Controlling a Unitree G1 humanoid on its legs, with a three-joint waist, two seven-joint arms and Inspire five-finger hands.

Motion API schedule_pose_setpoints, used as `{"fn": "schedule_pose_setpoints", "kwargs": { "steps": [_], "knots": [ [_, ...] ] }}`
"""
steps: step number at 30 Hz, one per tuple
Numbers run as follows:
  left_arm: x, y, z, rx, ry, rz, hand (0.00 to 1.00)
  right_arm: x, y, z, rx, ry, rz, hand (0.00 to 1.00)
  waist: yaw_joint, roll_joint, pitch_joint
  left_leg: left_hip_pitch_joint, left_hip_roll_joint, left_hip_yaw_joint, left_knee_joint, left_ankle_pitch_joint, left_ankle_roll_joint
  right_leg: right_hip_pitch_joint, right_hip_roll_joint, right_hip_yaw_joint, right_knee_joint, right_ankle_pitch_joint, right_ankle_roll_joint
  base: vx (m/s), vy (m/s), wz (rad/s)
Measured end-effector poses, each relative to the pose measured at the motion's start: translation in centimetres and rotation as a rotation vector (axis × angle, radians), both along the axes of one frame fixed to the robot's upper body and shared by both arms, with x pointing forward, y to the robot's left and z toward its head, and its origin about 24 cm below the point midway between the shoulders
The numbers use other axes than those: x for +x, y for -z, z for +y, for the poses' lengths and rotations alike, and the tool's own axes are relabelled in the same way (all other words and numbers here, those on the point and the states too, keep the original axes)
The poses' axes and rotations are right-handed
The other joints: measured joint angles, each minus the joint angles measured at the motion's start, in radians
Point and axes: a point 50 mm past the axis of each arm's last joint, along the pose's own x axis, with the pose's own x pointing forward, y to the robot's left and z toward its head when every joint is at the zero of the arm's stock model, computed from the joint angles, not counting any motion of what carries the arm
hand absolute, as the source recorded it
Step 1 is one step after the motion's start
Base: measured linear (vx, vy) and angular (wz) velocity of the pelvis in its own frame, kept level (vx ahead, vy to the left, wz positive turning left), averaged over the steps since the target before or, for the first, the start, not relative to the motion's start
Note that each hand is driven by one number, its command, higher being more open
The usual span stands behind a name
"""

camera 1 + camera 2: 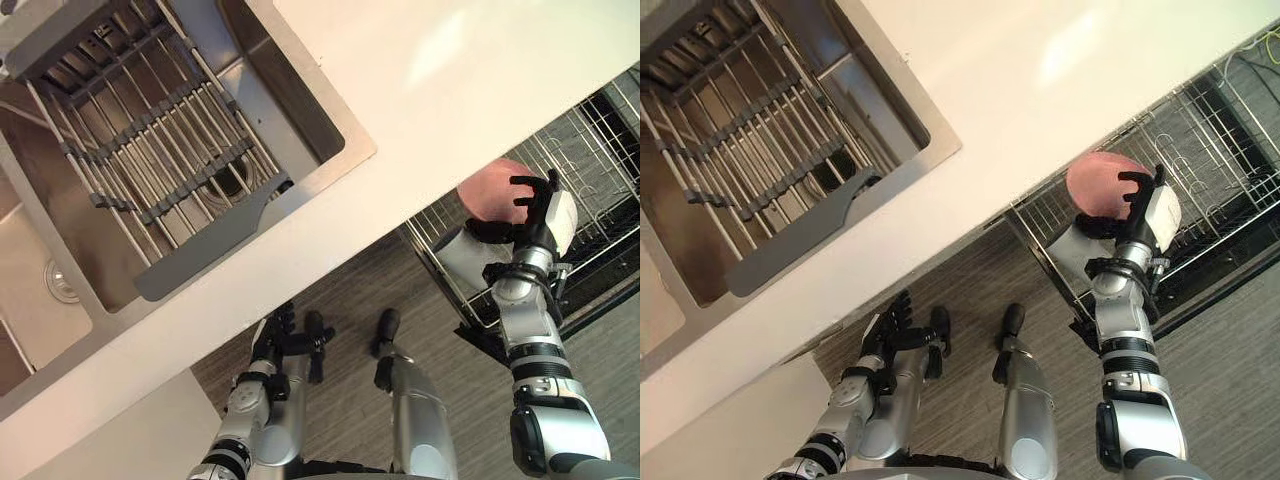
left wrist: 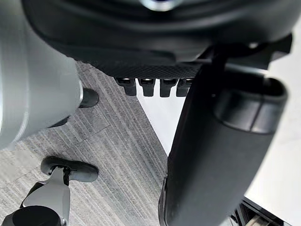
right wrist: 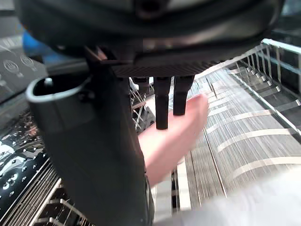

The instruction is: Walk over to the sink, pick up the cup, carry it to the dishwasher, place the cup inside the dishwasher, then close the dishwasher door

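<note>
The robot's right hand [image 1: 537, 218], at about 3 o'clock in the head view, holds a pink plate [image 1: 488, 187] with its fingers [image 3: 162, 106] curled over the plate's side and the thumb closing from the other side. The plate sits at roughly 10 o'clock from the palm, touching the fingers and raised above the wire dishwasher rack [image 1: 600, 150], which is pulled out below the counter's edge. The left hand [image 1: 895, 322] hangs at 7 o'clock over the grey plank floor [image 1: 350, 290], fingers loosely straight, holding nothing. Beyond both hands the pale counter [image 1: 450, 90] crosses the view, and at 10 o'clock lies the steel sink [image 1: 320, 120], with a slatted drying grid [image 1: 150, 150] across its basin.
</note>
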Motion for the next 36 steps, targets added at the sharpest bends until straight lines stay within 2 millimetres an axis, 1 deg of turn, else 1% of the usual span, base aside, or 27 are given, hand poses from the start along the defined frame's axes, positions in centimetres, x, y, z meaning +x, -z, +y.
{"fn": "schedule_pose_setpoints", "kwargs": {
  "steps": [5, 8, 10, 11, 13, 15, 16, 18, 19, 21, 22, 23, 24, 25, 27, 28, 30, 32, 33, 34, 36],
  "knots": [
    [0.2, -0.1, -0.1, -0.002, 0.003, 0.001, 1.0, -0.2, 0.6, 0.6, 0.026, -0.024, -0.02, 1.0, 0.0, -0.002, -0.007, 0.002, 0.0, -0.001, -0.005, 0.009, 0.0, 0.0, -0.004, -0.01, 0.009, -0.003, -0.005, 0.0, -0.006, 0.06],
    [-0.1, 0.2, -0.2, -0.003, 0.004, 0.022, 1.0, -0.7, 1.8, 1.5, 0.076, -0.051, -0.026, 1.0, 0.001, -0.006, -0.033, 0.012, 0.0, 0.001, -0.016, 0.014, -0.001, 0.006, -0.008, -0.026, 0.009, -0.003, -0.005, 0.0, -0.002, 0.02],
    [-0.1, 0.3, -0.2, -0.003, 0.005, 0.024, 1.0, -1.3, 2.4, 2.1, 0.106, -0.066, -0.041, 1.0, 0.001, -0.007, -0.036, 0.035, 0.0, 0.0, -0.022, 0.015, -0.001, 0.028, -0.01, -0.036, 0.009, -0.006, -0.009, 0.0, 0.0, 0.0],
    [-0.1, 0.3, -0.3, -0.004, 0.005, 0.025, 1.0, -1.9, 2.8, 2.5, 0.117, -0.074, -0.049, 1.0, 0.001, -0.008, -0.04, 0.049, 0.0, -0.001, -0.027, 0.015, -0.001, 0.042, -0.011, -0.043, 0.009, -0.008, -0.01, 0.01, -0.002, 0.04],
    [-0.1, 0.3, -0.2, 0.003, 0.007, 0.03, 1.0, -3.0, 3.5, 3.0, 0.136, -0.082, -0.055, 1.0, -0.003, -0.02, -0.057, 0.065, 0.001, 0.003, -0.037, 0.016, -0.002, 0.058, -0.013, -0.053, 0.008, -0.015, -0.011, 0.01, -0.012, 0.14],
    [-0.4, 0.6, -0.1, 0.016, 0.015, 0.044, 1.0, -4.6, 4.7, 3.4, 0.157, -0.073, -0.044, 1.0, -0.016, -0.042, -0.085, 0.086, 0.011, 0.023, -0.053, 0.023, 0.0, 0.086, -0.018, -0.075, 0.006, -0.023, -0.009, 0.04, -0.02, 0.27],
    [-0.5, 0.7, -0.1, 0.016, 0.014, 0.048, 1.0, -4.9, 4.8, 3.5, 0.161, -0.07, -0.044, 1.0, -0.018, -0.049, -0.089, 0.094, 0.011, 0.024, -0.057, 0.024, 0.001, 0.093, -0.018, -0.076, 0.005, -0.024, -0.008, 0.03, 0.0, 0.11],
    [-1.2, 1.3, 0.2, 0.024, 0.01, 0.079, 1.0, -6.1, 5.0, 3.8, 0.171, -0.061, -0.068, 1.0, -0.026, -0.076, -0.108, 0.121, 0.01, 0.032, -0.073, 0.025, 0.003, 0.117, -0.017, -0.076, -0.009, -0.024, -0.007, 0.03, 0.016, 0.0],
    [-1.5, 1.5, 0.4, 0.029, 0.009, 0.092, 1.0, -6.5, 5.0, 3.8, 0.171, -0.059, -0.077, 1.0, -0.029, -0.08, -0.111, 0.129, 0.01, 0.034, -0.077, 0.025, 0.003, 0.125, -0.016, -0.077, -0.013, -0.025, -0.006, 0.04, 0.021, -0.02],
    [-3.1, 2.6, 1.1, 0.066, 0.014, 0.153, 1.0, -8.1, 4.5, 3.9, 0.166, -0.055, -0.133, 1.0, -0.04, -0.097, -0.133, 0.164, 0.009, 0.041, -0.106, 0.026, 0.003, 0.158, -0.008, -0.074, -0.043, -0.022, 0.0, 0.07, 0.017, -0.07],
    [-3.7, 2.9, 1.4, 0.073, 0.014, 0.172, 1.0, -8.6, 4.5, 3.9, 0.166, -0.053, -0.142, 1.0, -0.044, -0.1, -0.143, 0.172, 0.009, 0.043, -0.113, 0.026, 0.003, 0.164, -0.006, -0.073, -0.051, -0.021, 0.001, 0.1, 0.01, -0.05],
    [-4.6, 3.4, 1.6, 0.08, 0.01, 0.202, 1.0, -9.6, 4.5, 3.7, 0.168, -0.039, -0.162, 1.0, -0.053, -0.105, -0.167, 0.189, 0.008, 0.044, -0.129, 0.028, 0.0, 0.18, -0.001, -0.073, -0.069, -0.019, 0.004, 0.12, 0.006, -0.04],
    [-4.9, 3.6, 1.7, 0.086, 0.011, 0.213, 1.0, -10.0, 4.4, 3.6, 0.168, -0.029, -0.171, 1.0, -0.055, -0.107, -0.175, 0.203, 0.007, 0.046, -0.138, 0.03, -0.001, 0.193, 0.001, -0.072, -0.078, -0.018, 0.005, 0.18, 0.012, -0.15],
    [-5.6, 4.0, 2.1, 0.099, 0.0, 0.233, 1.0, -10.8, 4.4, 3.2, 0.167, -0.008, -0.186, 1.0, -0.064, -0.109, -0.191, 0.248, 0.007, 0.057, -0.159, 0.029, -0.003, 0.229, 0.007, -0.062, -0.096, -0.018, 0.006, 0.15, 0.012, -0.2],
    [-6.2, 4.2, 2.3, 0.103, -0.006, 0.245, 1.0, -11.6, 4.5, 2.8, 0.169, 0.018, -0.192, 1.0, -0.067, -0.108, -0.207, 0.27, 0.006, 0.069, -0.173, 0.029, -0.004, 0.243, 0.009, -0.052, -0.104, -0.017, 0.007, 0.1, 0.013, -0.19],
    [-6.5, 4.3, 2.4, 0.102, -0.013, 0.253, 1.0, -12.2, 4.6, 2.4, 0.176, 0.047, -0.194, 1.0, -0.073, -0.108, -0.216, 0.291, 0.005, 0.072, -0.181, 0.029, -0.004, 0.262, 0.011, -0.05, -0.111, -0.018, 0.008, 0.09, 0.016, -0.12],
    [-7.0, 4.5, 2.5, 0.099, -0.031, 0.257, 1.0, -13.5, 5.3, 2.0, 0.22, 0.09, -0.184, 1.0, -0.079, -0.108, -0.223, 0.335, 0.005, 0.078, -0.198, 0.026, -0.007, 0.298, 0.013, -0.047, -0.115, -0.02, 0.012, 0.06, 0.016, -0.09],
    [-7.7, 4.8, 2.8, 0.098, -0.048, 0.28, 1.0, -15.0, 6.4, 1.8, 0.252, 0.132, -0.14, 1.0, -0.089, -0.109, -0.245, 0.369, 0.005, 0.09, -0.209, 0.021, -0.015, 0.324, 0.015, -0.042, -0.117, -0.026, 0.016, 0.02, 0.018, -0.1],
    [-7.9, 5.0, 3.0, 0.107, -0.05, 0.296, 1.0, -15.8, 7.0, 1.7, 0.268, 0.154, -0.117, 1.0, -0.093, -0.11, -0.249, 0.385, 0.005, 0.096, -0.214, 0.02, -0.015, 0.337, 0.015, -0.037, -0.118, -0.029, 0.017, 0.0, 0.019, -0.09],
    [-8.0, 5.0, 3.0, 0.111, -0.049, 0.302, 1.0, -16.2, 7.3, 1.7, 0.287, 0.164, -0.112, 1.0, -0.095, -0.11, -0.25, 0.391, 0.005, 0.099, -0.214, 0.019, -0.014, 0.342, 0.015, -0.035, -0.118, -0.03, 0.018, -0.03, 0.011, -0.12],
    [-8.2, 5.2, 3.3, 0.121, -0.054, 0.316, 1.0, -17.9, 8.4, 1.2, 0.367, 0.219, -0.09, 1.0, -0.1, -0.11, -0.251, 0.421, 0.007, 0.105, -0.215, 0.013, -0.012, 0.371, 0.016, -0.032, -0.118, -0.035, 0.02, -0.06, -0.004, -0.07]
  ]
}}
